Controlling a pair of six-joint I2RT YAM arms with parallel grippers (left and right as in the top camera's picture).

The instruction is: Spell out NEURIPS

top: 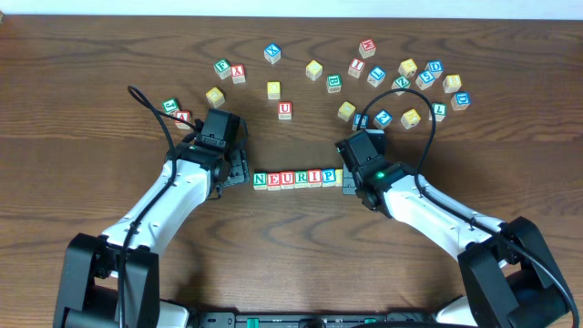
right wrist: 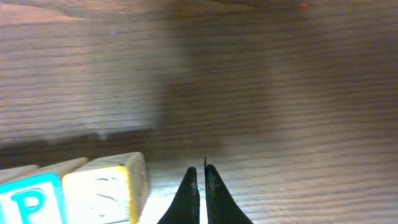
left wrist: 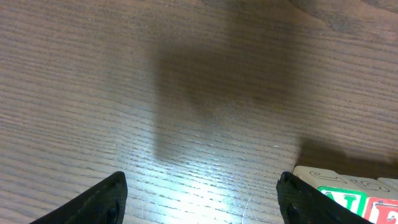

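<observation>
Pressed together with no gap and holding nothing, the right gripper (right wrist: 200, 169) sits low over the table (right wrist: 280, 93), just right of the yellow-faced S cube (right wrist: 102, 194), with the blue P cube (right wrist: 28, 204) next on the left. At the other end the left gripper (left wrist: 202, 177) stands wide and empty over bare wood, one finger just beside the green N cube (left wrist: 339, 202), which has the red E cube (left wrist: 382, 210) against it; whether that finger touches the block cannot be told. Seen from overhead, the row of cubes (top: 301, 178) lies in the middle of the table between the two arms and reads N, E, U, R, I, P, S, with its last block half tucked under the right gripper. The spare cubes (top: 407, 67) lie scattered along the far side, well apart from the word. These blocks look light, rigid and smooth-faced, unlikely to break, and probably best pinched across two opposite flat sides; a sideways brush could push the whole line crooked. Only the overhead view gives the full word and its straightness, whereas only the right wrist view shows the S plainly.
</observation>
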